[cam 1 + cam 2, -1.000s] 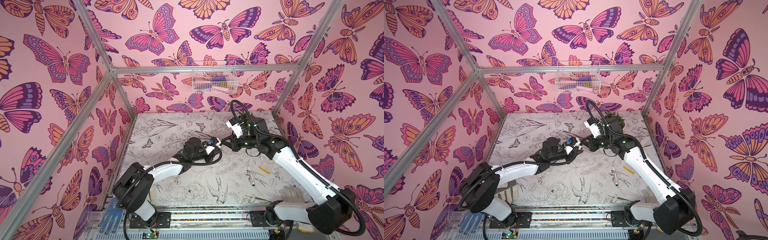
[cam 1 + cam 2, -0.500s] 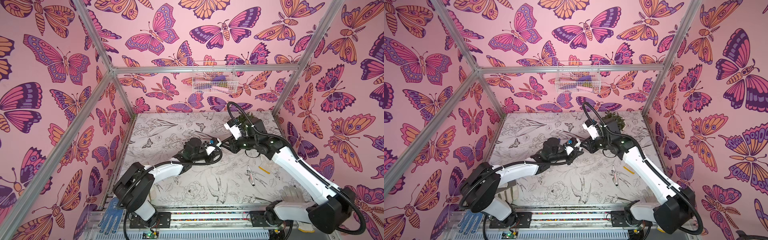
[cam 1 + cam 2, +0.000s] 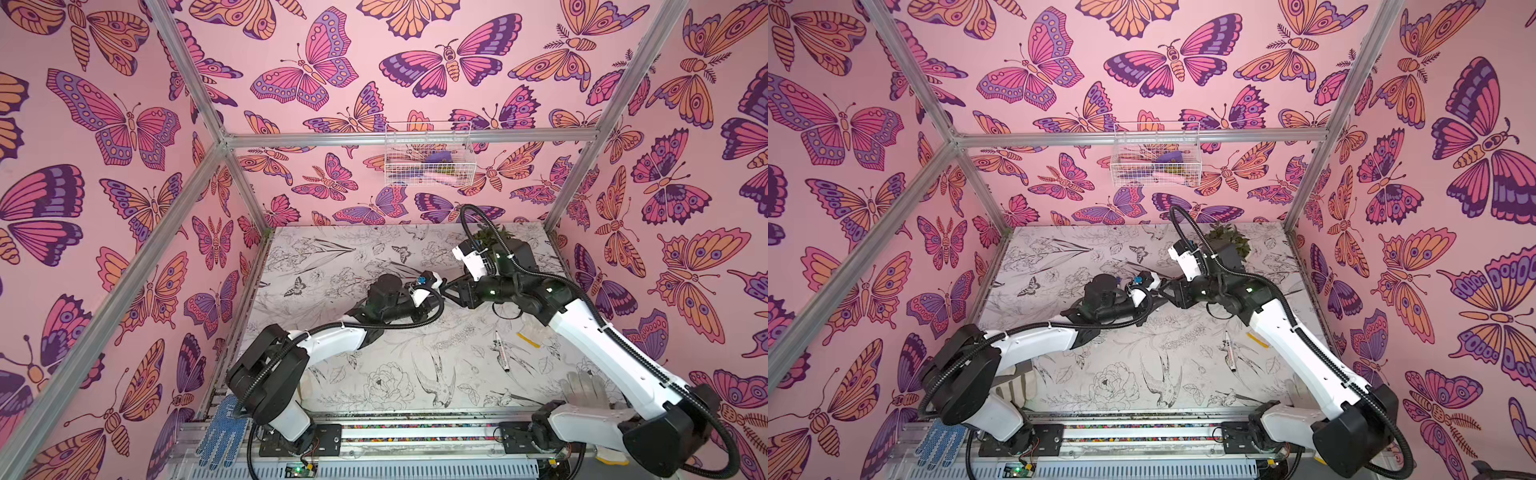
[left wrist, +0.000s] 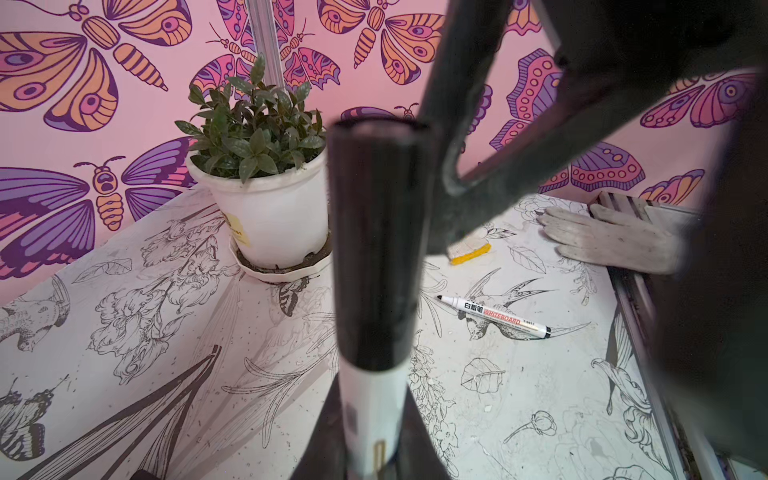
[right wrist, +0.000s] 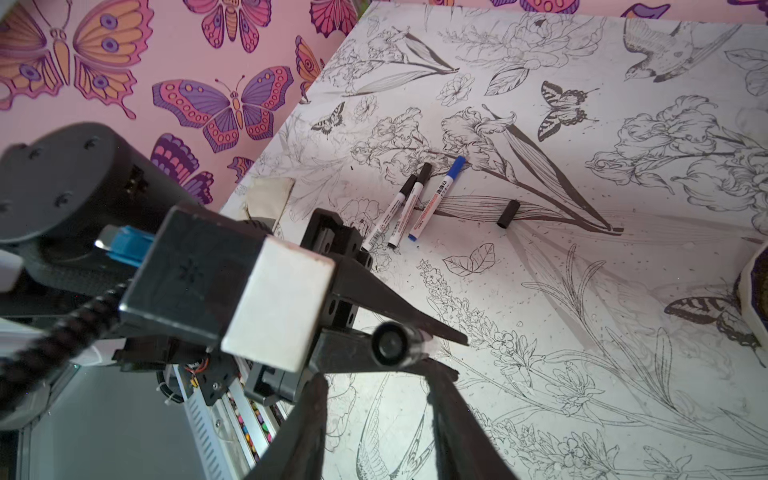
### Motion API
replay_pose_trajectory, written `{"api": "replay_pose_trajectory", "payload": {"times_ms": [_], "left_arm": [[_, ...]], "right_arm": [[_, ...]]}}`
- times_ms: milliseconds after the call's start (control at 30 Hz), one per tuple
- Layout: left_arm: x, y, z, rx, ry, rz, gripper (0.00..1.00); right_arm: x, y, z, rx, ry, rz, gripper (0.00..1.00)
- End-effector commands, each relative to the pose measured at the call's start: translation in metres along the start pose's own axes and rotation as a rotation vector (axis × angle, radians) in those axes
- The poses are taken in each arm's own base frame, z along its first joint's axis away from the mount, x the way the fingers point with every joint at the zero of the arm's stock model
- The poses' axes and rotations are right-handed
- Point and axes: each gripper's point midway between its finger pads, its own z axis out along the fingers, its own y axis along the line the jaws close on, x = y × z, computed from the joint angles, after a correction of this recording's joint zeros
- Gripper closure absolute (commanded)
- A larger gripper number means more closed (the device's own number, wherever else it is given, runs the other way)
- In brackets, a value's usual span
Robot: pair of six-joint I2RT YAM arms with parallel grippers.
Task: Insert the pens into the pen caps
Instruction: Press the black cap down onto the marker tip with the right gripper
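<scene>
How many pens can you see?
5. One capped pen sits in the left gripper, three capped pens lie together on the table, one uncapped pen lies near the glove. None seems hidden.

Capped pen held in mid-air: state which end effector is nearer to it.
Left. The left end effector is shut on the capped pen, gripping its white barrel; the right end effector stands open, fingers spread beside the black cap.
</scene>
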Motion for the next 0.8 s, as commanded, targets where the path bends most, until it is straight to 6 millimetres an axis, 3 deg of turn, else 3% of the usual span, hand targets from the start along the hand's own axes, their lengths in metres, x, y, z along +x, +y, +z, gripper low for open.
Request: {"api": "replay_pose_trajectory", "payload": {"times_ms": [0,467,767], "left_arm": [[-0.007,-0.001,0.002,0.015,-0.035,-0.018,1.0],[-0.008,-0.005,0.005,0.054,-0.049,-0.059,1.0],[-0.007,-0.009,0.005,0.074,-0.05,-0.082,1.0]], "right_arm": [[-0.01,0.001,-0.002,-0.01,-0.047,0.023,0.58],[-0.027,0.004,0.015,-0.07,-0.064,0.04,0.62],[-0.026,-0.001,0.024,-0.067,-0.051,0.054,0.67]]}}
